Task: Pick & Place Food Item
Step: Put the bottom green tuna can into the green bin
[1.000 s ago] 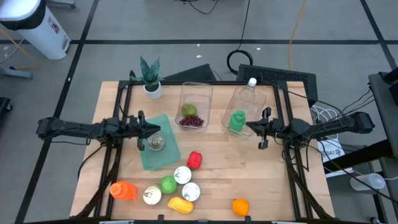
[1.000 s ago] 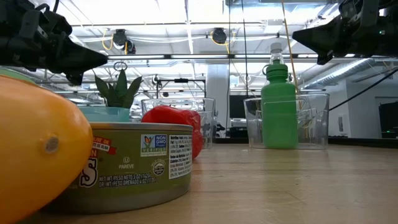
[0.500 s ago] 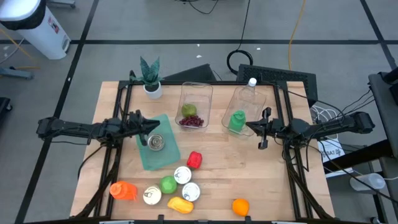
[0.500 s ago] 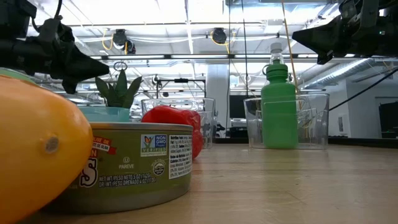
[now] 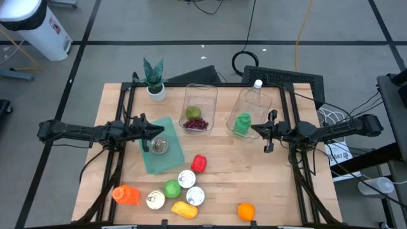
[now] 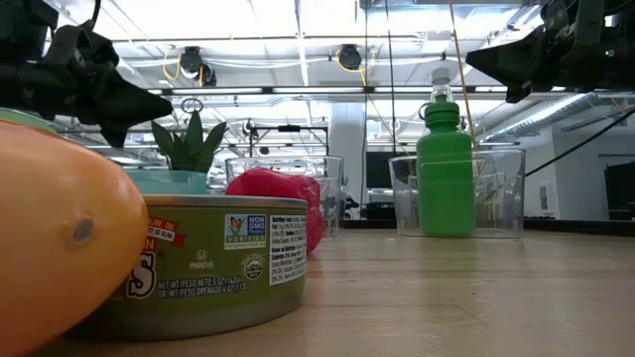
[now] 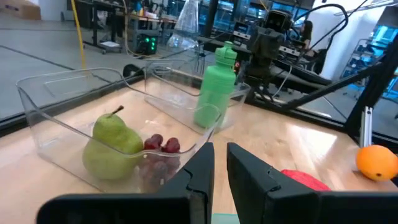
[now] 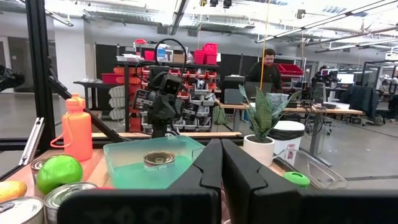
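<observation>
At the near edge of the wooden tabletop, a yellow fruit lies among three tins, with a green apple just behind it, an orange bottle off to the left arm's side and an orange alone toward the right arm's side. Beyond the apple sits a red pepper. Farther back from the apple, a teal tray carries a small tin; the left hand hangs above the tray's far end, fingers slightly apart and holding nothing. Level with it on the opposite side, the right hand hovers in the air beside a clear bin, its fingers together and empty; that bin holds a green bottle. Between the two hands, past the pepper, a second clear bin contains a pear and a cluster of grapes. At the far edge stands a potted plant.
</observation>
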### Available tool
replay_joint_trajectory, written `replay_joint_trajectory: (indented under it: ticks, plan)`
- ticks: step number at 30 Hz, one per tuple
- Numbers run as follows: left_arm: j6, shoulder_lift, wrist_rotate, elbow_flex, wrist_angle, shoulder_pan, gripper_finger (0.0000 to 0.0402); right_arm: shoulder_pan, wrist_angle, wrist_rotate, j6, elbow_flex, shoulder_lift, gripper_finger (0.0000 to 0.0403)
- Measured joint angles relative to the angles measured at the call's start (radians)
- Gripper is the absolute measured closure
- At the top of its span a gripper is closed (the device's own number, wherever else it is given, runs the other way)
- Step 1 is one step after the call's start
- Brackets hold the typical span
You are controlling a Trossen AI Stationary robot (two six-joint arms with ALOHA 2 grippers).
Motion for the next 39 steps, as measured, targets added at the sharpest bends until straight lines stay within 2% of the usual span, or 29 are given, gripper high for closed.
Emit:
replay_joint_trajectory:
  ticks: [5, 11, 17, 22, 31, 39]
  plan:
    - [-0.003, 0.0, 0.001, 0.0, 0.0, 0.0, 0.0352, 0.0, -0.004, 0.0, 0.003, 0.0, 0.0, 0.0403]
    - [-0.001, 0.0, 0.06, 0.0, 0.029, 0.0, 0.0352, 0.0, -0.008, -0.006, 0.004, 0.0, 0.001, 0.0403]
    - [0.008, 0.0, -0.003, 0.0, 0.031, 0.0, 0.0352, 0.007, 0.026, -0.182, 0.012, 0.025, 0.056, 0.0403]
    - [0.007, 0.0, -0.009, 0.0, 0.031, 0.0, 0.0352, 0.063, -0.014, -0.173, -0.019, 0.099, 0.182, 0.0403]
    - [0.006, 0.0, -0.008, 0.0, 0.023, 0.0, 0.0352, 0.185, -0.031, -0.001, -0.109, 0.279, 0.479, 0.0403]
    - [0.007, 0.0, -0.01, 0.0, 0.023, 0.0, 0.0352, 0.245, -0.044, 0.002, -0.195, 0.411, 0.652, 0.0403]
